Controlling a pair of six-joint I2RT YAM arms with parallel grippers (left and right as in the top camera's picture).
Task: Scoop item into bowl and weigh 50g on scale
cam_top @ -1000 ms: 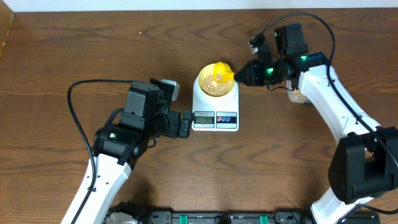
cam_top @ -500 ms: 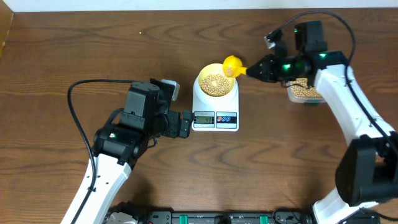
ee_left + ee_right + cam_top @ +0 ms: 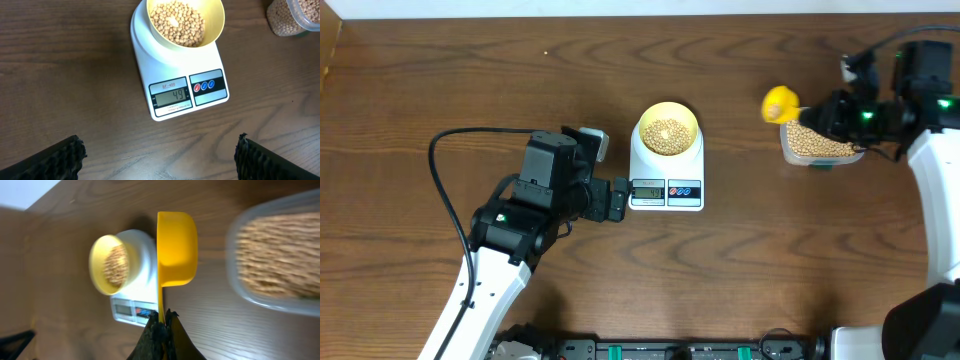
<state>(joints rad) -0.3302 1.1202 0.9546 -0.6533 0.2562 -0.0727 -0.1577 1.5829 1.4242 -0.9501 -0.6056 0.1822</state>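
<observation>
The pale yellow bowl (image 3: 668, 130) holds tan beans (image 3: 177, 22) and sits on the white scale (image 3: 666, 185), whose display (image 3: 171, 96) reads 49. My right gripper (image 3: 823, 108) is shut on the handle of a bright yellow scoop (image 3: 779, 103), held in the air at the left end of the clear tub (image 3: 817, 145) of beans. In the right wrist view the scoop (image 3: 176, 247) is tipped on its side, the blurred tub (image 3: 277, 260) to its right. My left gripper (image 3: 159, 154) stands open over bare table just left of the scale, its fingertips (image 3: 65, 155) far apart.
The left arm's body (image 3: 535, 195) and its black cable (image 3: 445, 170) lie left of the scale. The right arm (image 3: 930, 150) reaches in from the right edge. A pale wall runs along the table's far edge (image 3: 620, 8).
My right gripper has carried the scoop from over the bowl away to the right, to the tub. The bowl, the scale and the left arm have not moved.
</observation>
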